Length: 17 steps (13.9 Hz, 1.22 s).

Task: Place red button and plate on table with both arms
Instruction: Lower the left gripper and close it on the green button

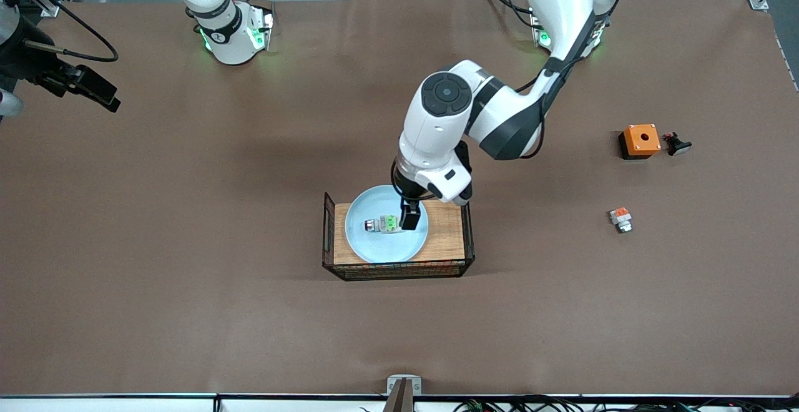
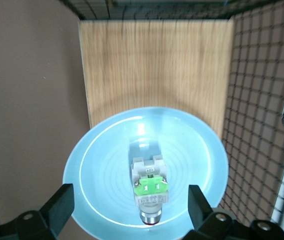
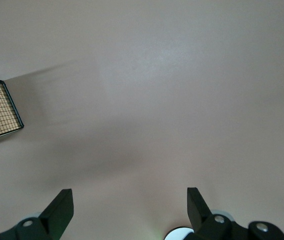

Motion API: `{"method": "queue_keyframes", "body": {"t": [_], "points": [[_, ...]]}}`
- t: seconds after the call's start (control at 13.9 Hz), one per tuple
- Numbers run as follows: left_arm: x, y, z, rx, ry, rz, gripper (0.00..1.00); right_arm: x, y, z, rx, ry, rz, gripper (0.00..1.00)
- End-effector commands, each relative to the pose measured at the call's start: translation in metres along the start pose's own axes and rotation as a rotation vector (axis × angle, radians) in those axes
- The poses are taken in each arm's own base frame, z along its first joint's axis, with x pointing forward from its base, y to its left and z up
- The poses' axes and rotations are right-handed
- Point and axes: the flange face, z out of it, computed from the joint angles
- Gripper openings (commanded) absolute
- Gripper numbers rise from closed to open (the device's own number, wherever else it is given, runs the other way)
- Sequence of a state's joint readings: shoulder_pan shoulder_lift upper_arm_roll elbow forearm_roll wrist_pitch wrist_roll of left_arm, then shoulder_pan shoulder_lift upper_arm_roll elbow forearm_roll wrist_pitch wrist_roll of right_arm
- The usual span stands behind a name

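No readable text; tiny markings on red button (image 2: pixel 150 186) illegible.

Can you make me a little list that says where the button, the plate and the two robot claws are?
red button: lying on the plate
plate: on the wooden board with wire ends
left claw: open, over the plate, fingers either side of the button
right claw: open, waiting over bare table near the right arm's end
button grabbed: not yet

The left gripper (image 1: pixel 409 212) hangs over the plate (image 1: pixel 374 246), beside the red button (image 1: pixel 388 224).
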<state>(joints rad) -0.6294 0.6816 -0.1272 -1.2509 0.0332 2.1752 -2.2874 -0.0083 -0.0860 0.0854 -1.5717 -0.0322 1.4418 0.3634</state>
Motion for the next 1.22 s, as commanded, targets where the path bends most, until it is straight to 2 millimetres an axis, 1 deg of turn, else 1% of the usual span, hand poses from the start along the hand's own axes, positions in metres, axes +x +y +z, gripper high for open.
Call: {"method": "queue_keyframes", "body": {"t": [0.0,0.07,0.14,0.36,0.65,0.79,0.86,1.08,1.15], "points": [[-0.005,0.004,0.005,-0.02,0.008,-0.001,1.0,0.0,0.001,-0.002,-0.023,0.011,0.001,1.0],[-0.006,0.0,0.016,-0.006,0.017,0.006,1.0,0.0,0.001,-0.003,-0.022,0.014,0.001,1.0],[-0.006,0.0,0.02,-0.01,0.016,0.008,1.0,0.0,0.001,-0.002,-0.023,0.011,0.012,1.0],[-0.006,0.003,0.026,-0.031,-0.002,0.007,1.0,0.001,0.003,-0.002,-0.022,0.013,0.018,1.0],[-0.007,0.002,0.038,-0.038,-0.01,0.014,1.0,0.001,0.003,0.001,-0.025,0.004,0.018,1.0],[-0.007,0.005,0.044,-0.048,-0.012,0.016,1.0,0.002,0.002,-0.001,-0.021,0.014,0.019,1.0],[-0.01,0.002,0.048,-0.044,-0.012,0.021,1.0,0.002,0.002,-0.001,-0.021,0.014,0.019,1.0],[-0.01,0.003,0.05,-0.049,-0.012,0.034,1.0,0.002,0.002,0.001,-0.021,0.009,0.035,1.0],[-0.008,0.003,0.057,-0.05,-0.012,0.034,1.0,0.002,0.001,0.002,-0.022,0.008,0.043,1.0]]}}
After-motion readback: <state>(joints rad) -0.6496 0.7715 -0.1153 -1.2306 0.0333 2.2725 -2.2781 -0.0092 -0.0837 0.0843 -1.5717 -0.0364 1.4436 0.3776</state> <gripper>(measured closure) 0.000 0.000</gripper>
